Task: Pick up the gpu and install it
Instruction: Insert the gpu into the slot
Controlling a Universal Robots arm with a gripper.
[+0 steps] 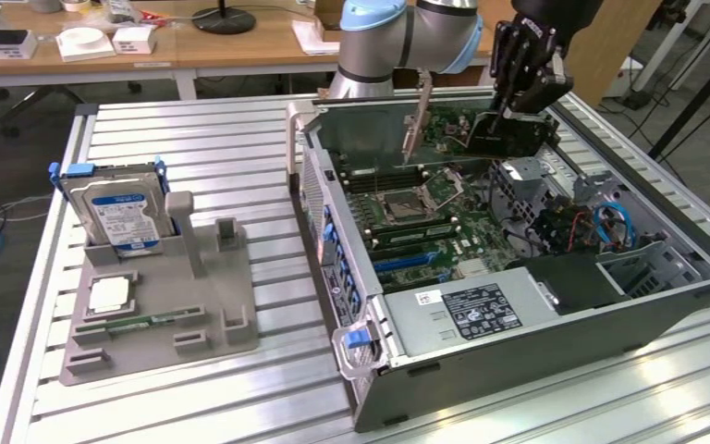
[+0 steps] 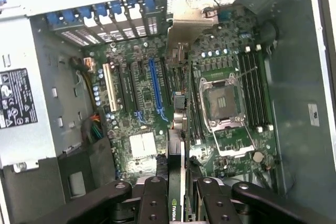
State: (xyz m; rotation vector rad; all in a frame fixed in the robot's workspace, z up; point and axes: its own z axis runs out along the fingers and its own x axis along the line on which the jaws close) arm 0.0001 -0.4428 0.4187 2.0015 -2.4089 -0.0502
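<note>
We see the jaws clamped tight on the gpu (image 1: 505, 136) — it hangs on edge over the green board (image 2: 128, 120) inside the open computer case (image 1: 540, 363) on the bench (image 1: 195, 148).

Case (image 1: 553, 347) open above; cables (image 1: 606, 227) flank the motherboard (image 1: 420, 236).

Gpu (image 1: 505, 135) over motherboard (image 1: 407, 220) in case (image 1: 516, 363) (claw (image 1: 521, 109) above)

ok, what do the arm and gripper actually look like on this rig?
Arm: silver-grey tubular segments with light-blue caps at the joints. Gripper: all black, with two fingers built from flat bar linkages with round pivot pins.
</note>
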